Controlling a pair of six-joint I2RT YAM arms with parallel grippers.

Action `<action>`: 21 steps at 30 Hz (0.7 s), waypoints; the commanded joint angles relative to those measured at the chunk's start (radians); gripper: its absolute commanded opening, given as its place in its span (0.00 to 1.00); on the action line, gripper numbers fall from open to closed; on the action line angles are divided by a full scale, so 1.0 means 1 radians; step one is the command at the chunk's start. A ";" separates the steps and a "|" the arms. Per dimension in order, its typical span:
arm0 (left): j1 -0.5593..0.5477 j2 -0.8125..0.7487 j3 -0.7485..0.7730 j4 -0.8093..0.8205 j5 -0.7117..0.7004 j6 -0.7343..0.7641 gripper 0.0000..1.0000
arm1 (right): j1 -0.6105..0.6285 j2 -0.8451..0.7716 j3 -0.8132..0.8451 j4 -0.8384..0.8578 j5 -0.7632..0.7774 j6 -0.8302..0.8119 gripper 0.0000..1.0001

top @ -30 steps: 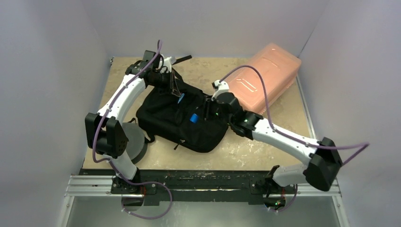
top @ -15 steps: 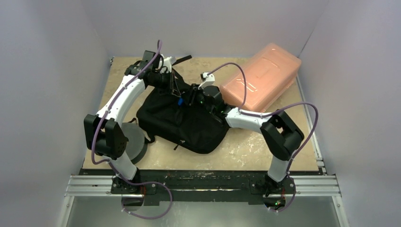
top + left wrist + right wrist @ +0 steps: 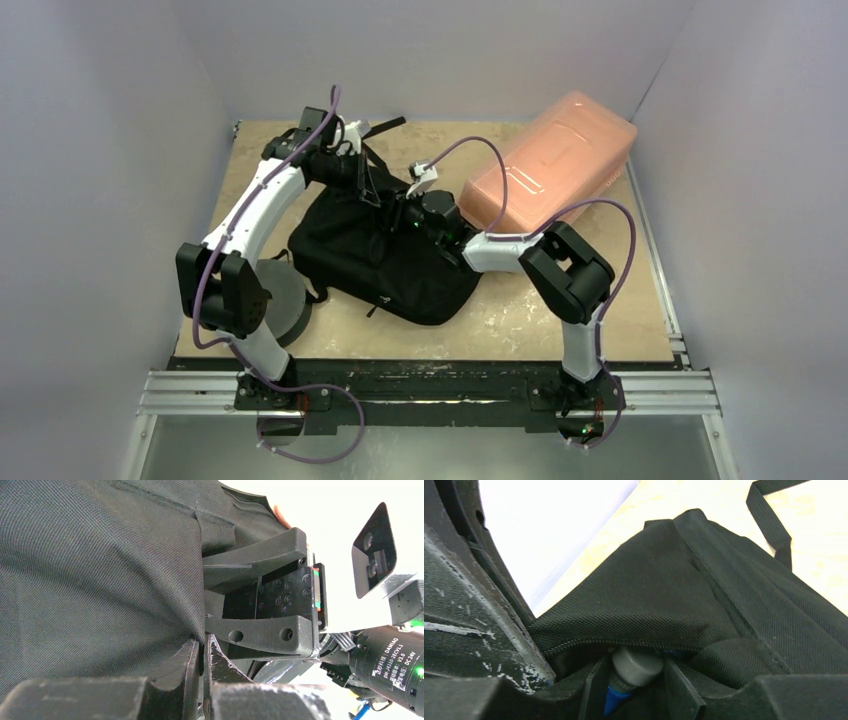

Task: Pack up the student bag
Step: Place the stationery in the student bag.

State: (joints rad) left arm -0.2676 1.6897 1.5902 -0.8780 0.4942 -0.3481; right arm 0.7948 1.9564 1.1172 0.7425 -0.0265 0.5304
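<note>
The student bag (image 3: 385, 265) is pinched at its edge by the closed left gripper (image 3: 202, 647) — under its flap, a grey-capped blue tube (image 3: 636, 663) is between the right gripper's open fingers.

Overhead looks down; 2 wrist views (close-up) share the bag (image 3: 390, 262).

One student bag (image 3: 385, 262); one pink box (image 3: 550, 160); one grey-capped tube (image 3: 635, 667); one grey disc (image 3: 291, 306); two arms: left (image 3: 255, 205), right (image 3: 566, 272).
</note>
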 commanded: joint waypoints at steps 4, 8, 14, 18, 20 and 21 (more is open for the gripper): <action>-0.010 -0.071 0.025 0.072 0.113 -0.023 0.00 | 0.017 -0.107 -0.043 -0.016 -0.041 -0.057 0.58; -0.010 -0.071 0.023 0.070 0.111 -0.022 0.00 | 0.007 -0.160 -0.092 -0.037 -0.036 -0.067 0.64; -0.010 -0.067 0.023 0.068 0.109 -0.021 0.00 | 0.001 -0.237 -0.119 -0.109 -0.039 -0.078 0.66; -0.010 -0.067 0.025 0.068 0.106 -0.021 0.00 | -0.013 -0.273 -0.129 -0.169 -0.016 -0.070 0.67; -0.009 -0.067 0.025 0.068 0.108 -0.020 0.00 | -0.025 -0.278 -0.138 -0.176 -0.004 -0.057 0.64; -0.009 -0.069 0.025 0.068 0.109 -0.020 0.00 | -0.032 -0.274 -0.140 -0.176 -0.001 -0.049 0.59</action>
State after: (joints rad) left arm -0.2687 1.6878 1.5902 -0.8783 0.5060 -0.3515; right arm 0.7830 1.7218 0.9920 0.5850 -0.0441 0.4744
